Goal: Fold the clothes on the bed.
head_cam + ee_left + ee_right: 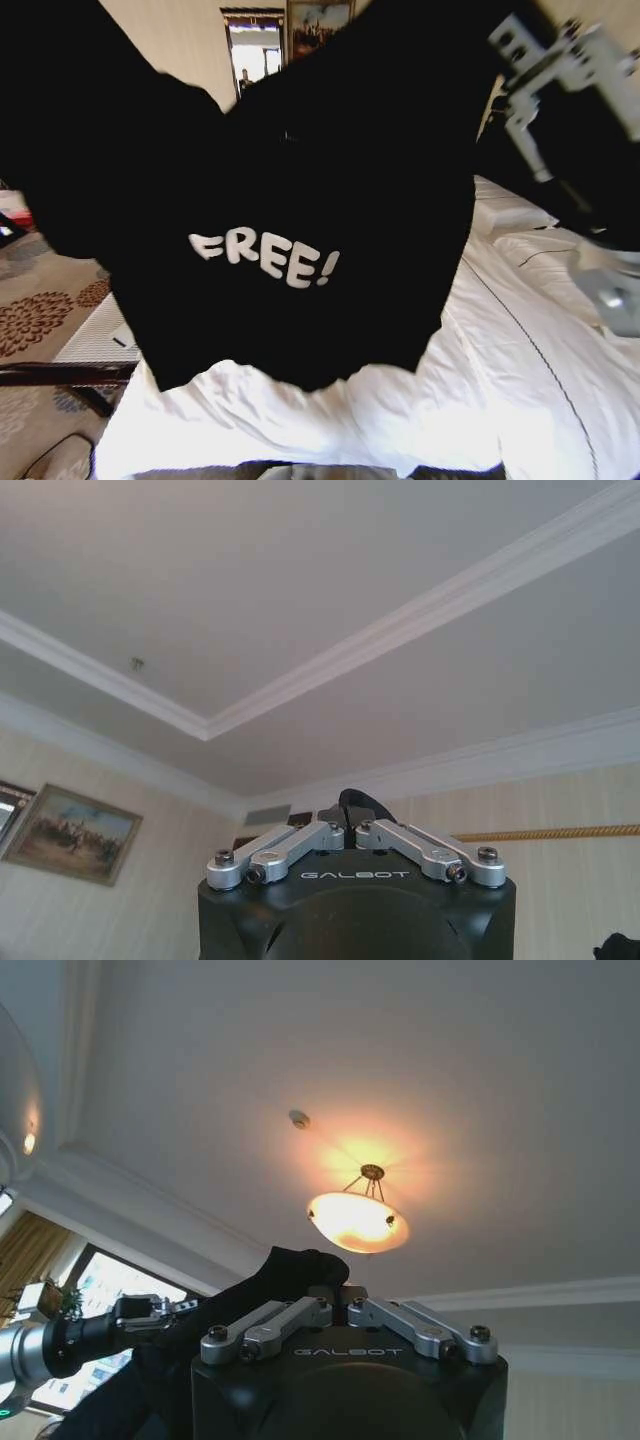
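Above the foot of the bed [520, 380], the black T-shirt [300, 180] hangs spread in the air, chest side to the head camera, white "FREE!" lettering readable, hem dangling just over the white duvet. Both arms raised high.

Left tool [350, 832]: fingers pinched together on a small tuck of black cloth, wrist aimed at the ceiling. Right tool [340, 1298]: likewise clamped, a thicker fold of black fabric bunched at the tips. From the head view the right arm sits at upper right, beside the shirt's top edge.

Handling, as judged: light, limp cotton. No stiffness, sags between the two holds, sleeves droop. Not fragile, not slippery; will crease wherever it lands. Best holds are the top corners at shoulder or sleeve seams, kept well apart so the body hangs flat.

Room: wide open duvet below and toward the pillows [510, 215] on the right. Bed edge and dark frame [60, 373] lie to the left, patterned carpet [45, 310] beyond; keep the hem from trailing off that side. Nothing crowds the arms overhead.
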Robot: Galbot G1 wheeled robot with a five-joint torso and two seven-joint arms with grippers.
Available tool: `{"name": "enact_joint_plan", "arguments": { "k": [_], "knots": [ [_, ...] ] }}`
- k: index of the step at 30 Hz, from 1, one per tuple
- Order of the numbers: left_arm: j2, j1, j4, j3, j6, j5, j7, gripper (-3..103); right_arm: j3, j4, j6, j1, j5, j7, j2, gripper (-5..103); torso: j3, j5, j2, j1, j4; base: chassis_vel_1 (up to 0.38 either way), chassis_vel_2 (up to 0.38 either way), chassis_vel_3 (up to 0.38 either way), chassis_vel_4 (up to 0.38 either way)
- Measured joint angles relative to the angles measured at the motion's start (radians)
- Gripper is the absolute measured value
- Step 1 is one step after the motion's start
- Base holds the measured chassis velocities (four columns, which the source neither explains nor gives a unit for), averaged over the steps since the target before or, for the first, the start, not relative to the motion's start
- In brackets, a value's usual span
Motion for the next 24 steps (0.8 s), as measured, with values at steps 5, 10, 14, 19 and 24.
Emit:
{"name": "enact_joint_plan", "arguments": {
  "k": [5,10,14,19,24],
  "knots": [
    [-0.101,0.104,0.002,0.137,0.078,0.180,-0.031,0,-0.128,-0.003,-0.039,-0.044,-0.146,0.060,0.042,2,0.000,0.0001,0.000,0.000,0.0002,0.000,0.000,0.000,0.000],
    [-0.218,0.240,0.006,0.308,0.188,0.441,-0.090,0,-0.290,-0.023,-0.108,-0.103,-0.322,0.006,0.077,2,0.000,-0.0003,0.000,0.000,0.0005,0.000,0.000,0.000,0.000],
    [-0.240,0.245,0.005,0.413,0.217,0.526,-0.112,0,-0.441,-0.160,-0.112,-0.063,-0.407,-0.052,0.094,2,0.000,0.0001,0.000,0.000,0.0004,0.000,0.000,0.000,0.000],
    [-0.229,0.220,0.005,0.519,0.217,0.602,-0.111,0,-0.518,-0.232,-0.110,-0.019,-0.435,-0.064,0.125,2,0.000,0.0002,0.000,0.000,0.0000,0.000,0.000,0.000,0.000],
    [-0.245,0.193,0.027,0.636,0.217,0.700,-0.098,0,-0.579,-0.300,-0.100,0.008,-0.481,-0.076,0.170,2,0.000,0.0000,0.000,0.000,0.0001,0.000,0.000,0.000,0.000]
  ]
}}
